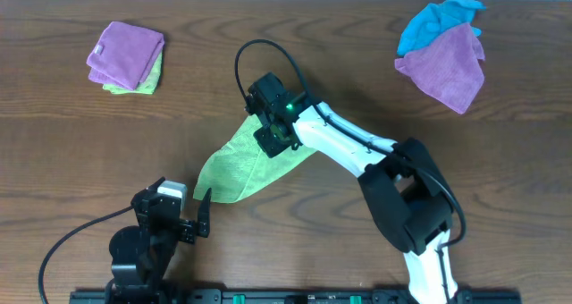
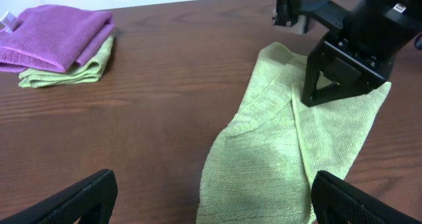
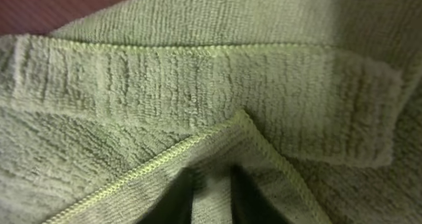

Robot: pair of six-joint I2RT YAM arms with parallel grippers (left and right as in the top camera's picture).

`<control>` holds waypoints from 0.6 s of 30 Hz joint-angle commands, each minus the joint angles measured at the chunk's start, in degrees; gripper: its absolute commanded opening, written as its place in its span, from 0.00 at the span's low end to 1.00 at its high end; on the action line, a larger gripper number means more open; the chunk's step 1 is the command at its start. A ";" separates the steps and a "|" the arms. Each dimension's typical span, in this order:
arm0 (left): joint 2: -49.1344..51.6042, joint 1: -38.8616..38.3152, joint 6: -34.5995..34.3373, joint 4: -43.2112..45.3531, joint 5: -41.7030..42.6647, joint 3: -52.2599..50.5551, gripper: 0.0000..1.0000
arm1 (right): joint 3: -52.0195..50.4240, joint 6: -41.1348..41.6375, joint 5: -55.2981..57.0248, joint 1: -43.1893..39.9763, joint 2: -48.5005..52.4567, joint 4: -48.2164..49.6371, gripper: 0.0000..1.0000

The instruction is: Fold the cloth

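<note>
The lime-green cloth (image 1: pixel 239 165) lies partly folded on the wooden table, stretched from the centre toward the front left. It also shows in the left wrist view (image 2: pixel 283 158) and fills the right wrist view (image 3: pixel 198 85). My right gripper (image 1: pixel 273 134) is down on the cloth's upper part and is closing just by a stitched corner of it (image 3: pixel 211 197). My left gripper (image 1: pixel 192 216) is open and empty, low at the front, just short of the cloth's near end (image 2: pixel 211 201).
A folded purple cloth on a folded lime-green one (image 1: pixel 128 58) sits at the back left, also in the left wrist view (image 2: pixel 56 43). A bright blue cloth (image 1: pixel 436 22) and a purple cloth (image 1: pixel 447 67) lie crumpled at the back right.
</note>
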 commanded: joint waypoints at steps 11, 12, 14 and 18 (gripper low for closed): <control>-0.33 -0.22 0.00 -0.35 0.02 -1.14 0.95 | 3.72 2.99 0.70 0.00 -0.79 -9.62 0.17; -0.33 -0.22 -0.02 -0.37 0.02 -1.14 0.96 | 3.72 2.97 0.72 0.00 -0.81 -9.11 0.42; -0.33 -0.22 -0.02 -0.37 0.02 -1.14 0.95 | 3.63 2.99 0.70 0.00 -0.61 -7.96 0.56; -0.33 -0.22 -0.02 -0.37 0.02 -1.14 0.95 | 2.19 2.99 0.68 0.00 -0.50 -3.37 0.52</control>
